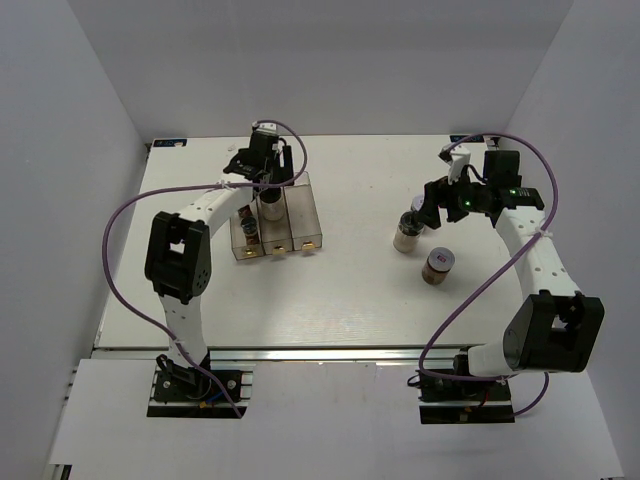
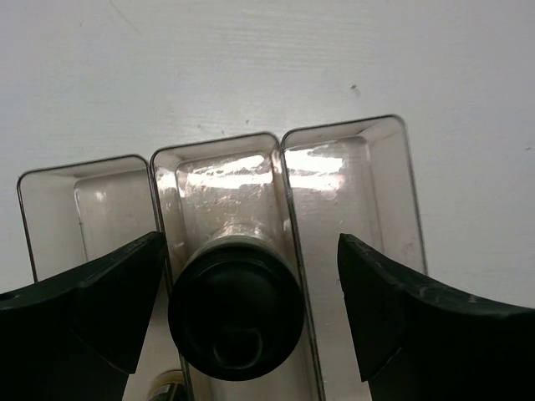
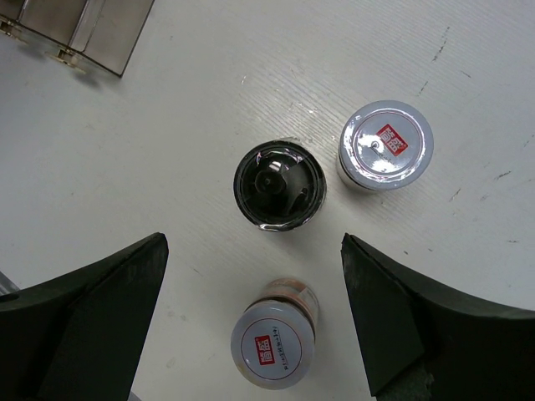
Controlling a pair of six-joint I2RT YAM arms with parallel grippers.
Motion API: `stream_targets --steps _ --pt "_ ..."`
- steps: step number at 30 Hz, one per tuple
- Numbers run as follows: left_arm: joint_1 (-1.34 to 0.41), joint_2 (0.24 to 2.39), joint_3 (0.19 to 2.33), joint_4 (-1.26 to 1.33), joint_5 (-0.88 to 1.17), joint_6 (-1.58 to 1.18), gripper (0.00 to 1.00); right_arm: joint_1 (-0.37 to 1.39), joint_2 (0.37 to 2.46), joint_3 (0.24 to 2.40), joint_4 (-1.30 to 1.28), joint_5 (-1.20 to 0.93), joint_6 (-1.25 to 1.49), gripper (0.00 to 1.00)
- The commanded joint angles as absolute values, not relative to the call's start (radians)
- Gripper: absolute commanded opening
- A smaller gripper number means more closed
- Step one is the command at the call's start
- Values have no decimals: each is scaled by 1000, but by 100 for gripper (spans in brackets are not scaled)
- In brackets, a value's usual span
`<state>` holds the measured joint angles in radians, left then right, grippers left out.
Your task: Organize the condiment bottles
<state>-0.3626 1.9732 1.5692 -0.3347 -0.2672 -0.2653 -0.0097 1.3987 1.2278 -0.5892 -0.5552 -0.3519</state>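
Observation:
A clear three-compartment rack lies left of centre. A black-capped bottle stands in its middle compartment. Another bottle stands in the left compartment, and its top just shows in the left wrist view. My left gripper is open above the black cap, with a finger on either side and clear of it. My right gripper is open and empty above three standing bottles: a black-capped one, a white-lidded one and a white-lidded reddish jar.
The rack's right compartment holds nothing at its far end. A corner of the rack shows at the top left of the right wrist view. A bottle with whitish contents stands by the right gripper. White walls enclose the table.

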Motion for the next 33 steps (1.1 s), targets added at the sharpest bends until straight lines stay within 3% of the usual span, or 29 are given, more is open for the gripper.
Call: stream_targets --steps 1,11,21,33 --pt "-360 1878 1672 -336 -216 -242 93 -2 1393 1256 -617 -577 -425 89" --pt "-360 1750 1781 -471 -103 -262 95 89 1425 1224 -657 -463 -534 89" --pt "-359 1398 1510 -577 -115 -311 98 141 1491 1201 -578 -262 -422 89" --pt "-360 1069 1264 -644 -213 -429 98 153 1615 1233 -565 -307 -333 89"
